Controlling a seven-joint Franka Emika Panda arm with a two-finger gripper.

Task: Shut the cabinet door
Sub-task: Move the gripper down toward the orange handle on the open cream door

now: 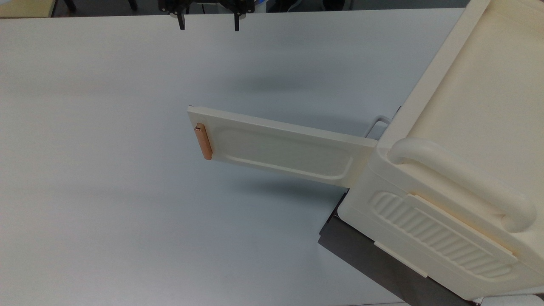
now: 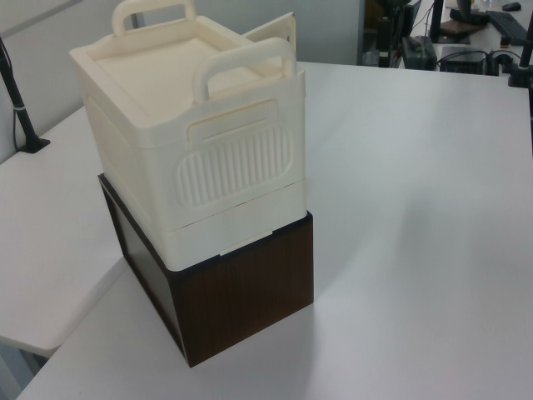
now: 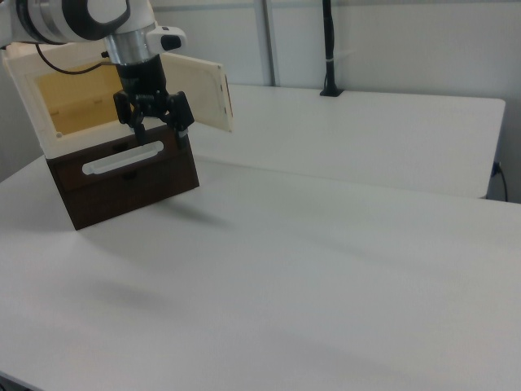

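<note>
A: Door (image 1: 280, 148) status?
B: Swung wide from the cabinet (image 1: 467, 127), out over the desk (image 1: 106, 191). Light, stiff plastic, I'd guess.
A: Hand (image 3: 155, 129)?
B: Fingers apart, holding nothing. Push near the copper handle (image 1: 203, 141).

— How was the cabinet (image 2: 166, 125) finished?
— Smooth cream plastic was seen, its door (image 1: 280, 146) likewise, with a coppery handle strip (image 1: 203, 141).
— And the base (image 2: 241, 292)?
— Dark wood grain; the table (image 1: 106, 191) was matt white.
</note>
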